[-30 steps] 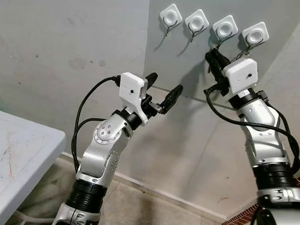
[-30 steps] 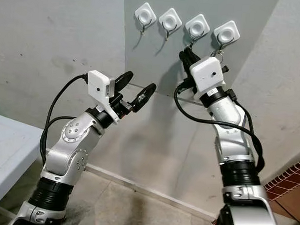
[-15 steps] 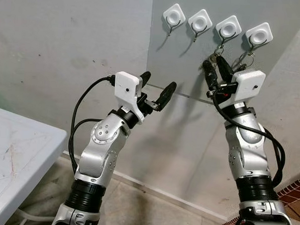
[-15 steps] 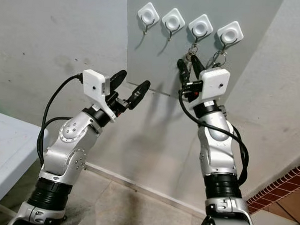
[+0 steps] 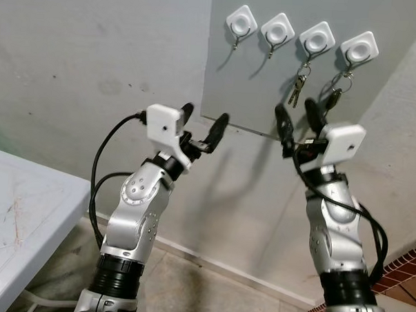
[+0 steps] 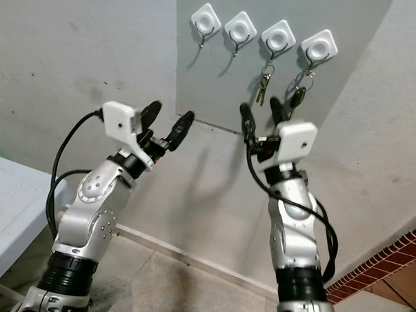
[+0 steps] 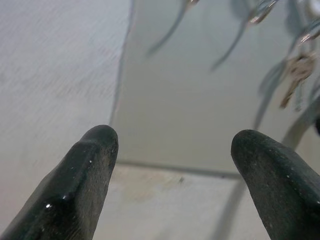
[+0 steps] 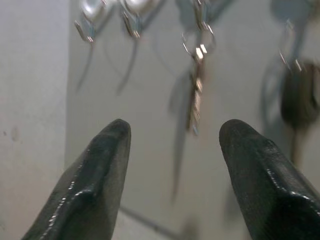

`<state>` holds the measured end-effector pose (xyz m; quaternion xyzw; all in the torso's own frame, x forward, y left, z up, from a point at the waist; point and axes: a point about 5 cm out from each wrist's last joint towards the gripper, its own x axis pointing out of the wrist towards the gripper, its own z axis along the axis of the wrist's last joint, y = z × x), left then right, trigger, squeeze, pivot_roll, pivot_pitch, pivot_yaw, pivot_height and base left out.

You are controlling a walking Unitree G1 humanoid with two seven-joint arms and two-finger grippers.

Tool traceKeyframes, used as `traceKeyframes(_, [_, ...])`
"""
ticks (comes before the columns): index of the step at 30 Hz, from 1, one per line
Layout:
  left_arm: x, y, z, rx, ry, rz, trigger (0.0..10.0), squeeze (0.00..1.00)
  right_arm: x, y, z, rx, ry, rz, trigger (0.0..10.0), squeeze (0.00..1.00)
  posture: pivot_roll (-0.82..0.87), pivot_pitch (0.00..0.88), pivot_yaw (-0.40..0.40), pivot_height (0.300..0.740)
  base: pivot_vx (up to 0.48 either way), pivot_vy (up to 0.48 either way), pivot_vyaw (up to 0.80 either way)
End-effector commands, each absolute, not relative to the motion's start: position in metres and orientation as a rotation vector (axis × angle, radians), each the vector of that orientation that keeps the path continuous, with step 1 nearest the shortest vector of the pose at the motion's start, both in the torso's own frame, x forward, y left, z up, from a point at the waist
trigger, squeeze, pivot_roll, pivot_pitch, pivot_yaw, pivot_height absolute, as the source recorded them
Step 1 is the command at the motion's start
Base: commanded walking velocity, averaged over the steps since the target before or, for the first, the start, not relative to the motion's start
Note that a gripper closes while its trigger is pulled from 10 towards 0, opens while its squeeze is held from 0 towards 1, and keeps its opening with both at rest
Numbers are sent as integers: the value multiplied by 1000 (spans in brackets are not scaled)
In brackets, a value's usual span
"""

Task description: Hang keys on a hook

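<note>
Note the change: the right end effector has dropped back from the hooks, fingers spread wide, holding nothing. The keys it carried a second ago now hang on the third hook from the left. Judge the hanging done. A dark key hangs on the far-right hook. The left end effector stands open and empty, lower than before. The right wrist view shows the key ring seated on its hook; the head views show it less clearly.
</note>
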<state>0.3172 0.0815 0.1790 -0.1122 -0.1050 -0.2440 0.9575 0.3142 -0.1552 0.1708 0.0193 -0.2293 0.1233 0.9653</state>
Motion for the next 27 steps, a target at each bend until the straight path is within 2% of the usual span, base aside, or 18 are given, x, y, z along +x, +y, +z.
traceKeyframes(1, [318,84,175,-237,-205,-467,10000,0,311,-153,174,41,-474,254,10000,1000,-11,0,-22,740,0,0,0])
traceKeyframes(12, [307,104,131,-283,-100,-343,10000,0,284,-161,124,117,-290,95,10000,1000,-10,0,-23,740,0,0,0])
traceKeyframes(13, [305,106,128,-285,-95,-336,10000,0,281,-161,122,123,-279,98,10000,941,-12,0,-22,740,0,0,0])
traceKeyframes(14, [302,108,125,-285,-93,-332,10000,0,277,-162,119,134,-268,93,10000,0,-14,0,-21,740,0,0,0])
traceKeyframes(22, [280,144,105,-227,-78,-257,10000,0,247,-189,97,81,-166,10,10000,0,-13,0,-12,740,0,0,0])
traceKeyframes(27, [270,154,98,-224,-48,-244,10000,0,232,-192,88,79,-123,-13,10000,0,-12,0,-7,740,0,0,0])
